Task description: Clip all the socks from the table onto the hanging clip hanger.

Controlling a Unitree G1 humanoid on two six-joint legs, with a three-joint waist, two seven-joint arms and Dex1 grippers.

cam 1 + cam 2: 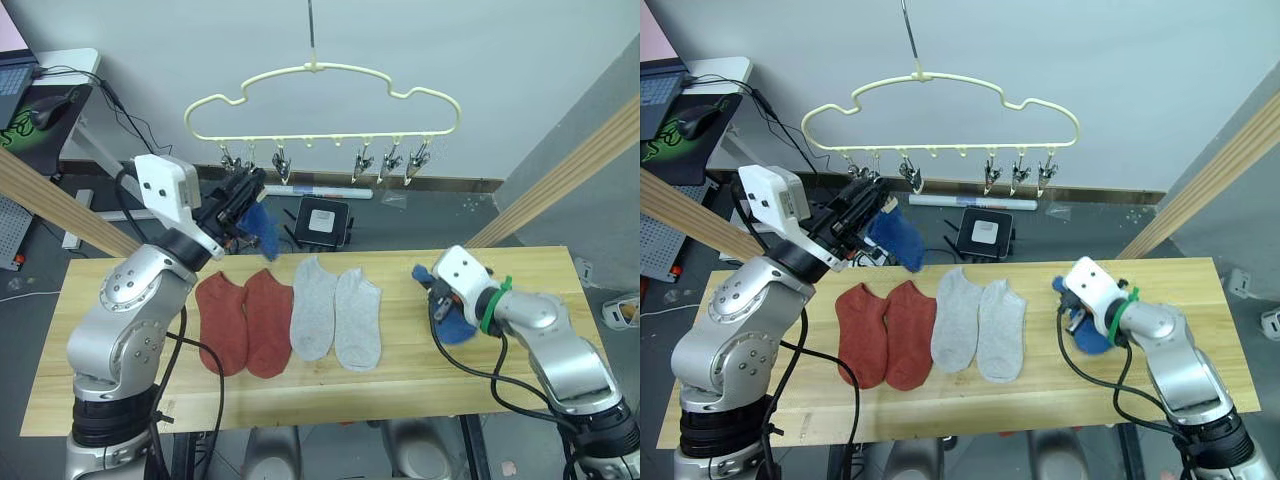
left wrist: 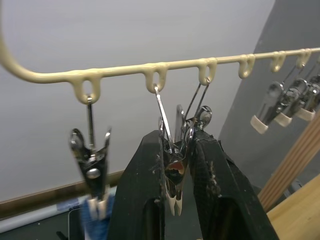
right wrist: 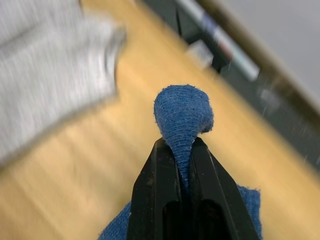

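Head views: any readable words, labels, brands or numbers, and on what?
None can be read.
Green logo on the mouse pad: a sign, no letters legible.
Marks on the tube on the floor: too small.
Black box with a pale panel: no text legible.

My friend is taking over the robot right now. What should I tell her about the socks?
Left gripper: raised at the clip hanger, fingers squeezed on a metal clip. A blue sock hangs from the neighbouring clip.
Right gripper: shut on the second blue sock, pinched up from the table at its right end.
On the table, flat and side by side: two red socks and two grey socks.
Done: one blue sock is up. Left: the pinched blue sock, then the red and grey pairs.
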